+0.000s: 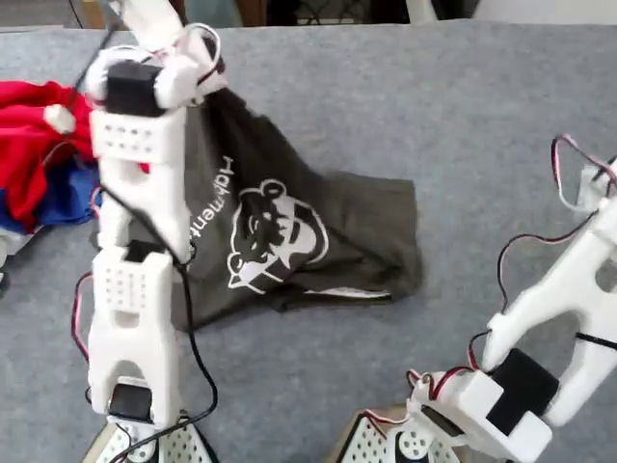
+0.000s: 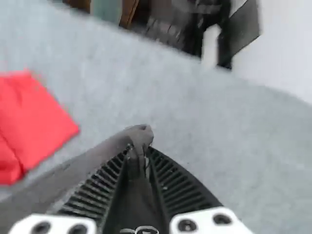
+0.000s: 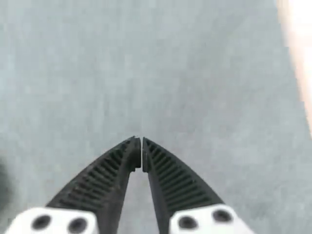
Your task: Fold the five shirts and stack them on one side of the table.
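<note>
Right tool has its two ribbed fingers pressed tip to tip with nothing between them, and it hangs over bare grey bench. The right arm sits folded low at the near right corner, well apart from the cloth.

In the middle of the bench lies the dark shirt, crumpled, its white print facing up. Most of it rests flat, and one part rises in a taut peak toward the far left.

At that peak the left tool is clamped tight on a small bunched fold of the shirt, which pokes out just past the fingertips. The left arm stretches from the near edge up over the shirt's left side.

By the left edge a red shirt lies heaped, with a blue shirt under its near side, just beside the dark shirt.
</note>
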